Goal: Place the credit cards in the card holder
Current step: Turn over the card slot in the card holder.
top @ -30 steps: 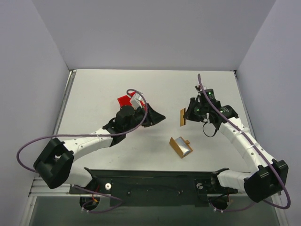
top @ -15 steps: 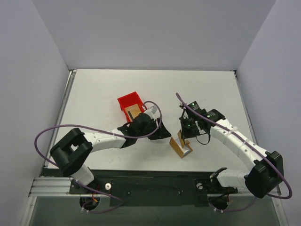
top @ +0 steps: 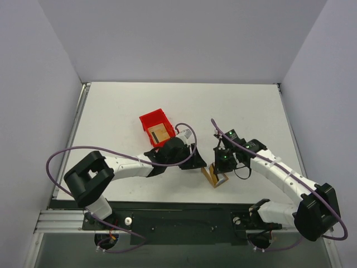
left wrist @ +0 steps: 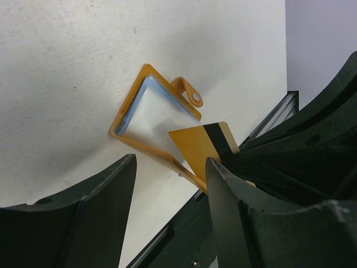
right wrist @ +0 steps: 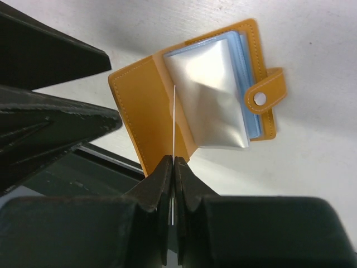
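Note:
The card holder (right wrist: 146,106) lies open on the white table, orange cover spread, clear sleeves (right wrist: 207,92) bulging, snap tab to the right. From above, the card holder (top: 215,177) sits between both grippers. My right gripper (right wrist: 173,161) is shut on a credit card (right wrist: 174,120), seen edge-on and pointing down at the fold. In the left wrist view that golden credit card (left wrist: 196,146) with a black stripe stands over the card holder (left wrist: 146,111). My left gripper (left wrist: 170,162) is open just left of the holder with nothing in it; its right finger (left wrist: 234,212) is near the cover's edge.
A red bin (top: 149,121) stands behind the left arm with another tan card (top: 160,133) lying in it. The table's dark front rail (top: 184,215) runs close in front of the holder. My left gripper (top: 198,162) and right gripper (top: 221,166) are close together.
The right gripper carried the card from the back right down to the open holder. The left gripper swung from the red bin to the holder's left side.

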Tool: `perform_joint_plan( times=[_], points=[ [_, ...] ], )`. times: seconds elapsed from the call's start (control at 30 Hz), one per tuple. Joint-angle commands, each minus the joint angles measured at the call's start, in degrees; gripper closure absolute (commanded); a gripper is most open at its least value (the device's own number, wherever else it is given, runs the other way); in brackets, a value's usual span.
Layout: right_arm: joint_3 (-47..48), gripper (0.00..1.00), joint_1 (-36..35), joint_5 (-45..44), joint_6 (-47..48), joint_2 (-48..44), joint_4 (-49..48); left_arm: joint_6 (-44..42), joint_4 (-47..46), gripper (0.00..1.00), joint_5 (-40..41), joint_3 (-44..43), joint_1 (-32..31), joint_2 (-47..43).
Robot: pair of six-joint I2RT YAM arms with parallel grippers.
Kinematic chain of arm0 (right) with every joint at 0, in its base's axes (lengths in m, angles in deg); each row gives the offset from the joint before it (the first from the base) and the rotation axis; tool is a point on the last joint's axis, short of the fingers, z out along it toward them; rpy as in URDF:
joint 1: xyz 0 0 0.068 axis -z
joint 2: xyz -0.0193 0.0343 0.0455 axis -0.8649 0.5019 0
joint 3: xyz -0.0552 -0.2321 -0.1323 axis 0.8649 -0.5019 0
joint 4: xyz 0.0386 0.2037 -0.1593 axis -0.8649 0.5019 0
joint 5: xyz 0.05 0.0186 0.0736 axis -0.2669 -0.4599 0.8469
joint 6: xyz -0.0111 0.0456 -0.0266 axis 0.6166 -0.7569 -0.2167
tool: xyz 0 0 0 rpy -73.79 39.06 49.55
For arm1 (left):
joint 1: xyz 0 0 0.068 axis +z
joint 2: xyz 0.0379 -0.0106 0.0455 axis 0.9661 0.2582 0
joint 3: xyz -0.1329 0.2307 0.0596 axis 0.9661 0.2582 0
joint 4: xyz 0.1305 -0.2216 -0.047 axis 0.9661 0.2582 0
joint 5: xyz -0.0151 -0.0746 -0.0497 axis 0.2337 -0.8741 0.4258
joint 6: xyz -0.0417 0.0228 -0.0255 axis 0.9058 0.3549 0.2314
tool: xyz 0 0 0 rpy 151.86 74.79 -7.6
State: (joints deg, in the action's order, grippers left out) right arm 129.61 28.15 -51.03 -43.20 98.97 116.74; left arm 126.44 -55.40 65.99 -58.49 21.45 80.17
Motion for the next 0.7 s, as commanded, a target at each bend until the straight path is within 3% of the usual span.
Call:
perform_joint_plan(
  times=[0.0, 0.4, 0.57, 0.67],
  points=[
    [-1.87, 1.00, -0.44, 2.75, -3.05, -2.19, -2.76, 0.98, 0.52, 0.37, 0.75, -2.02, -1.35, 0.31],
    [-6.35, 1.00, 0.43, 4.42, -6.74, -6.32, -7.68, 5.02, 1.75, 0.37, 4.09, 0.62, -4.25, -0.57],
    [-8.81, 1.00, 2.98, 8.45, -8.41, -8.70, -10.06, 5.55, 1.75, 0.42, 5.06, 1.76, -4.43, -0.66],
    [-10.22, 1.00, 5.44, 12.58, -9.56, -10.10, -11.90, 5.73, 1.49, 0.52, 5.06, 1.85, -4.34, -0.05]
  ],
)
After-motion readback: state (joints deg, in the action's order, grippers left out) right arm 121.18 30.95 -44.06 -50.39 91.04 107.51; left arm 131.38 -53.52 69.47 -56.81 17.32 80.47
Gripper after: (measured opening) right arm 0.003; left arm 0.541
